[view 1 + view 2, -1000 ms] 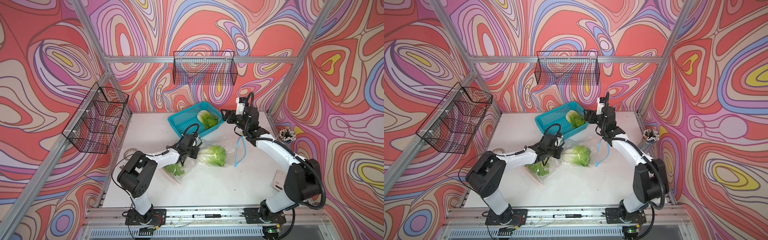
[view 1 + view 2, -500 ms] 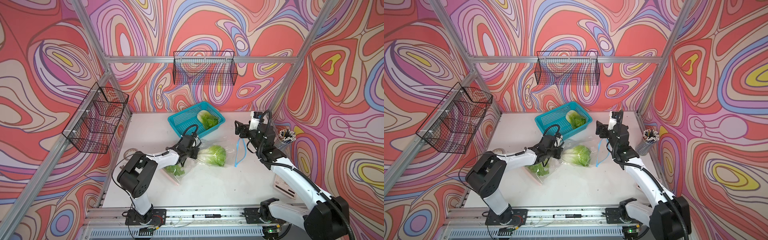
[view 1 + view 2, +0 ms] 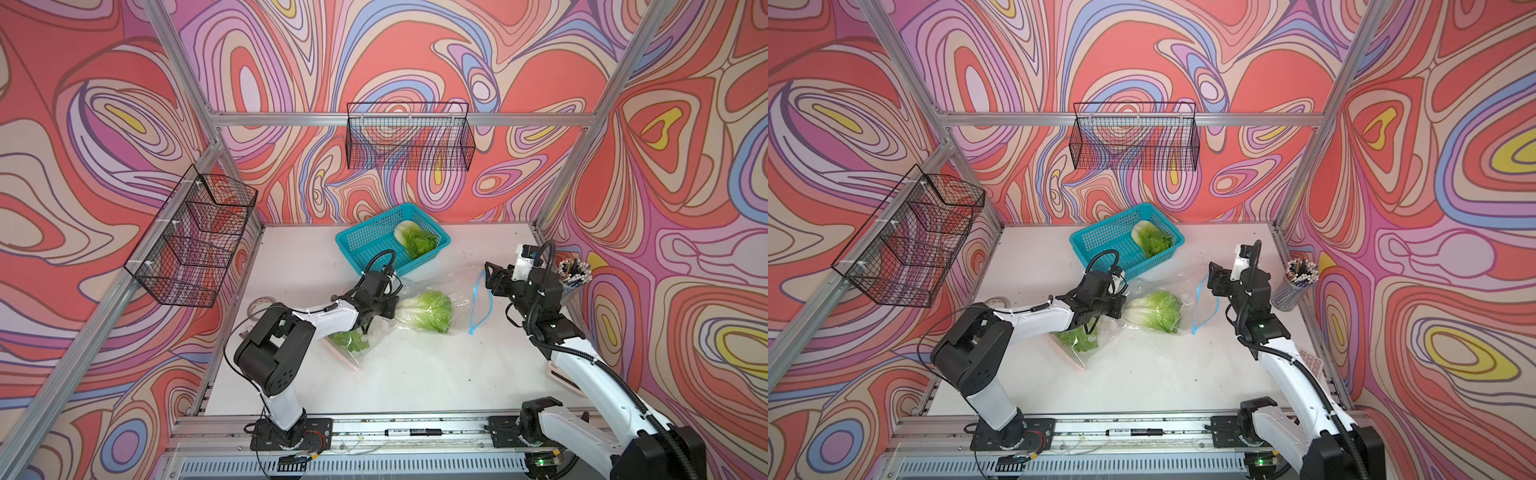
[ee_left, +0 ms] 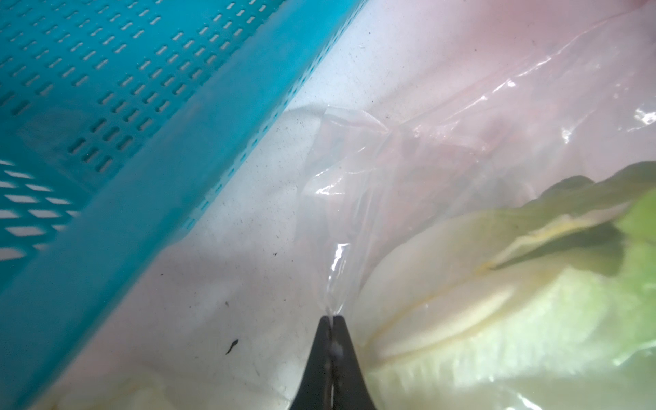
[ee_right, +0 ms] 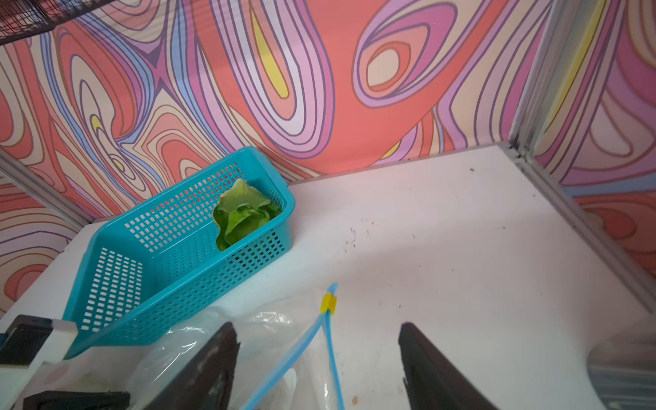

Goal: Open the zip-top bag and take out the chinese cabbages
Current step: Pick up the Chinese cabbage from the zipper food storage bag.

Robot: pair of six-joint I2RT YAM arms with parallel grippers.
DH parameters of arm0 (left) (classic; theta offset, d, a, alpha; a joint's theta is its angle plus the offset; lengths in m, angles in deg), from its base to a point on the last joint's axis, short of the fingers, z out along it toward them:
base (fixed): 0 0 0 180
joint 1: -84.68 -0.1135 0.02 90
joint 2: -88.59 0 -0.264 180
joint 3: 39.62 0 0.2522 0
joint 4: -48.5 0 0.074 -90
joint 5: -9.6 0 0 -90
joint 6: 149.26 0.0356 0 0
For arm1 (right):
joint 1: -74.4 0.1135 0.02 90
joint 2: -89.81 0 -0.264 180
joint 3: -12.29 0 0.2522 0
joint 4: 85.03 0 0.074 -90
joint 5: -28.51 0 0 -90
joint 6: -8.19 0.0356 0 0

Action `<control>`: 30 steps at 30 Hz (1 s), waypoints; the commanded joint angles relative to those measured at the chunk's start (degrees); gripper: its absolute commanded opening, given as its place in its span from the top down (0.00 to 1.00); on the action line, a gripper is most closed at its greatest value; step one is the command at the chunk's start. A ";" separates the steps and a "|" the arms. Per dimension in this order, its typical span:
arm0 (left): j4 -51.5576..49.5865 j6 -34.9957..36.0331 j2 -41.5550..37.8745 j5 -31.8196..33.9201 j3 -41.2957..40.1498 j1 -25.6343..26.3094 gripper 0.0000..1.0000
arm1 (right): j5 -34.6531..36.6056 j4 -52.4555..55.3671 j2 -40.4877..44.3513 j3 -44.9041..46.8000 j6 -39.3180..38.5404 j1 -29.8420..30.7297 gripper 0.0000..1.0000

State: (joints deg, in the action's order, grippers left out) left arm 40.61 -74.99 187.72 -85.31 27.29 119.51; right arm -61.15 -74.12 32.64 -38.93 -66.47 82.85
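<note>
The clear zip-top bag [image 3: 461,291] lies mid-table, its blue zip [image 3: 480,305] spread apart at the right end. One chinese cabbage [image 3: 428,309] [image 3: 1156,309] lies inside it. A second [image 3: 351,338] sits in clear plastic under my left arm. The third [image 3: 417,243] [image 5: 241,216] rests in the teal basket [image 3: 365,239]. My left gripper [image 3: 388,307] [image 4: 332,316] is shut on a fold of the bag's film beside the cabbage [image 4: 497,301]. My right gripper [image 3: 492,278] [image 5: 317,324] hovers open over the zip, near its yellow slider [image 5: 328,303], holding nothing.
A cup of pens [image 3: 573,274] stands at the right edge behind my right arm. A pink flat object [image 3: 559,372] lies at the right side, and a tape roll [image 3: 259,303] at the left. Wire baskets [image 3: 409,137] [image 3: 195,237] hang on the walls.
My right arm has drawn back from the teal basket to the bag's zip end, and its jaws have narrowed a little. The left arm has stayed put.
</note>
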 commanded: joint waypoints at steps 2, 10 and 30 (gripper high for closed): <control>0.94 -0.62 -1.49 -0.45 -0.63 -0.29 1.00 | -4.14 0.57 0.55 1.80 3.74 -1.04 0.35; 1.39 -0.71 -1.57 -0.48 -1.07 -0.29 1.00 | -6.16 2.52 1.53 3.67 6.93 -2.03 0.43; 2.15 -0.89 -1.31 -1.05 -1.44 -0.29 1.00 | -15.25 6.58 0.19 4.89 9.58 -2.08 0.50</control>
State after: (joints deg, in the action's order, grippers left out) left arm 42.03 -75.43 187.57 -85.55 26.70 119.51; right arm -74.39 -68.64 33.23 -34.82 -57.40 81.10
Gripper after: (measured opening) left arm 0.047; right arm 0.503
